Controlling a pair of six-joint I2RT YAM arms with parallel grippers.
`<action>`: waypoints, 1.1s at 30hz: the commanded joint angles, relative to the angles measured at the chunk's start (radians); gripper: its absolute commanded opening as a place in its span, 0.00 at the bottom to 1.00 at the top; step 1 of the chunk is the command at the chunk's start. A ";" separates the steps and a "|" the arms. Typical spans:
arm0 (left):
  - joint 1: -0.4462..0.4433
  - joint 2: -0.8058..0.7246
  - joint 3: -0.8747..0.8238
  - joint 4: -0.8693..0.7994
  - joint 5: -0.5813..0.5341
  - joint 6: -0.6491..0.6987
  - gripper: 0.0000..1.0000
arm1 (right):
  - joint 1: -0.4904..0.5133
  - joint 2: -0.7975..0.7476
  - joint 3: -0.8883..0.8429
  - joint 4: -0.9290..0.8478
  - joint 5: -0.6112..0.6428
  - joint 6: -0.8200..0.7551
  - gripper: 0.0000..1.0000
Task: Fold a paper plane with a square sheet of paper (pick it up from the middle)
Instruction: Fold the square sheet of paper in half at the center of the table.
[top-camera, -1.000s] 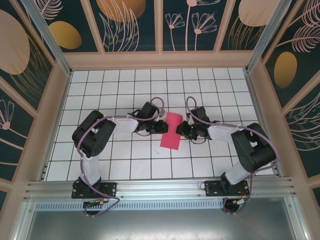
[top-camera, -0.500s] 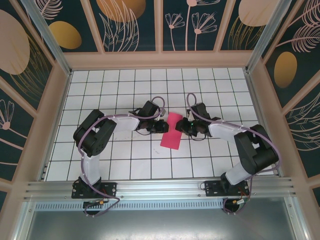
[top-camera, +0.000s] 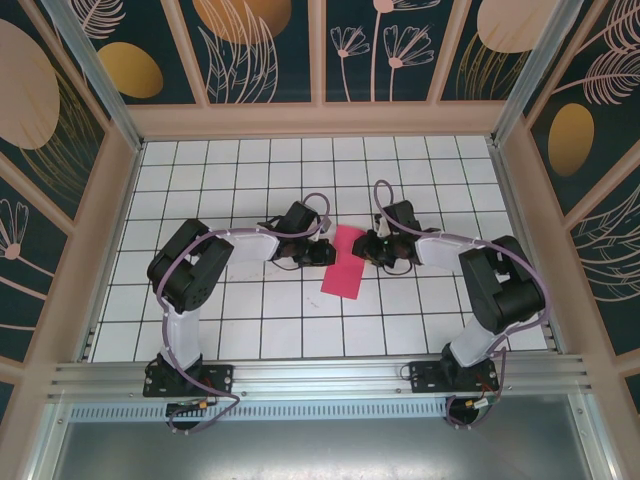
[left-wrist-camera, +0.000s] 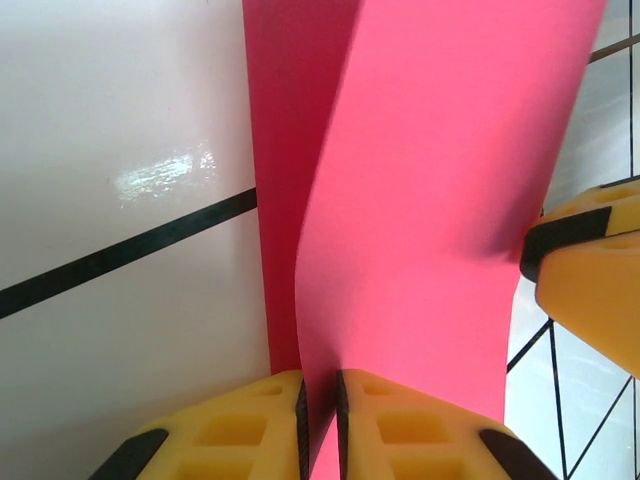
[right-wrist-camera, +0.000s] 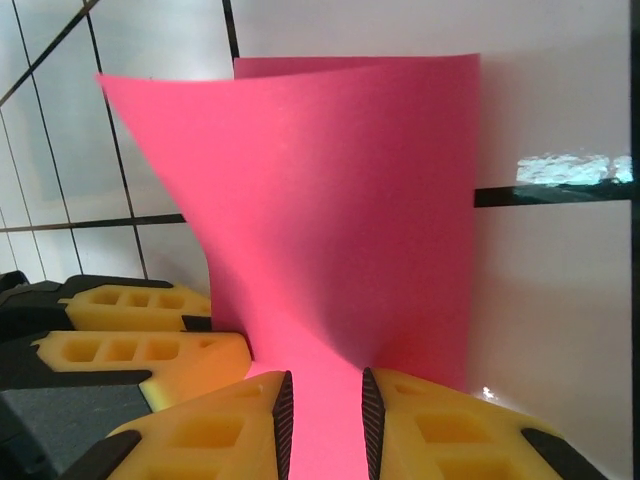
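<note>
Two grippers are recorded at the middle of the white gridded table (top-camera: 260, 320), facing each other across the square sheet of paper (top-camera: 345, 262). From above, the left gripper (top-camera: 325, 255) is seen at the sheet's left edge and the right gripper (top-camera: 368, 250) at its right edge.

Left wrist view: the left gripper (left-wrist-camera: 320, 385) is closed on the sheet (left-wrist-camera: 440, 200), with its yellow fingers nearly touching and the paper edge pinched in the slit. The sheet is folded over into two layers. A yellow finger (left-wrist-camera: 590, 290) of the right gripper is noted touching the far edge.

Right wrist view: the right gripper (right-wrist-camera: 327, 385) is part open at the sheet (right-wrist-camera: 340, 200), and pink paper fills the narrow gap between its fingers. The sheet is curved upward, off the tiles. The left gripper's fingers (right-wrist-camera: 140, 330) are seen low on the left, just beside the paper.
</note>
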 joint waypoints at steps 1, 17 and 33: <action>-0.003 0.054 -0.002 -0.032 -0.037 0.014 0.15 | -0.008 0.007 0.041 0.021 -0.035 -0.029 0.29; -0.004 0.077 0.015 -0.074 -0.033 0.029 0.12 | -0.040 0.131 0.022 0.040 -0.038 -0.042 0.29; -0.004 0.075 0.024 -0.090 -0.052 0.035 0.11 | -0.076 0.063 0.114 -0.006 -0.089 -0.077 0.31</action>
